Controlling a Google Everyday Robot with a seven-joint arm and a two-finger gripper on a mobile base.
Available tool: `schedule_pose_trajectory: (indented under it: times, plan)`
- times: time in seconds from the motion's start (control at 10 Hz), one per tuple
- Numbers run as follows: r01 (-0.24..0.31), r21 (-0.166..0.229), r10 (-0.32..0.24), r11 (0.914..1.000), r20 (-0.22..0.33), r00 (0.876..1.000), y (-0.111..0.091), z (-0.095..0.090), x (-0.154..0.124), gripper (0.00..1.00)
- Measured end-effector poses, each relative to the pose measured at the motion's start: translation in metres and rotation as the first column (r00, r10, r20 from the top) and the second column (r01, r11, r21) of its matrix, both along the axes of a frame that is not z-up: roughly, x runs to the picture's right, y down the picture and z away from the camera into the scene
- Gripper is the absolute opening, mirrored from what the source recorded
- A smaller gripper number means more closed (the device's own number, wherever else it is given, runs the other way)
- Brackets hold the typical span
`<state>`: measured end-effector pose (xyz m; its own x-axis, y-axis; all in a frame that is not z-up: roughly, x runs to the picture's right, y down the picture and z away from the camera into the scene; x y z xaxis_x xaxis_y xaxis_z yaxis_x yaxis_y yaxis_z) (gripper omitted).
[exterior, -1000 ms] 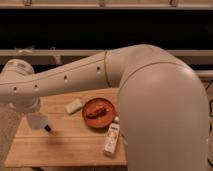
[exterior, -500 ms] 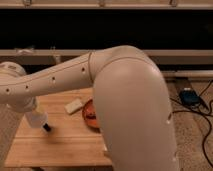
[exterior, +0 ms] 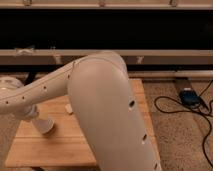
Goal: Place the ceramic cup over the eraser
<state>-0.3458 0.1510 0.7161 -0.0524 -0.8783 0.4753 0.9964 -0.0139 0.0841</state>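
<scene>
- Bulky white arm [exterior: 107,115] filling the foreground, covering most of the wooden worktop [exterior: 55,147].
- At left, gripper [exterior: 42,122] low over the worktop, apparently at the ceramic cup [exterior: 46,125]; fingers hidden, cannot tell their state.
- Pale cream block [exterior: 69,108] partly visible just beyond, at the arm's edge.
- Eraser out of sight.
- Black cables [exterior: 187,107] on the speckled floor, far right.

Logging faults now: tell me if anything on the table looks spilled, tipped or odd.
Nothing stands out. The gripper is at the cup, tilted over the table, at its left side, though I can't tell whether its fingers are open or closed; the arm hides most of the rest.
</scene>
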Motion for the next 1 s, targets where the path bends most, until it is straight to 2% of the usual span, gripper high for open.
schedule_pose_trajectory:
  times: [0.1,0.2,0.5,0.7,1.0]
  plan:
    - [-0.025,0.0,0.025,0.9997,0.012,1.0,0.003,0.007,0.0,0.72]
    - [-0.038,-0.001,0.038,0.9993,0.024,0.999,0.004,0.008,-0.001,0.78]
    - [-0.065,0.002,0.065,0.9979,0.051,0.997,-0.001,0.005,-0.002,0.8]
    - [-0.076,0.017,0.075,0.997,0.065,0.995,-0.02,-0.005,0.003,0.8]
    - [-0.089,0.058,0.085,0.9943,0.071,0.994,-0.063,-0.029,0.018,0.8]
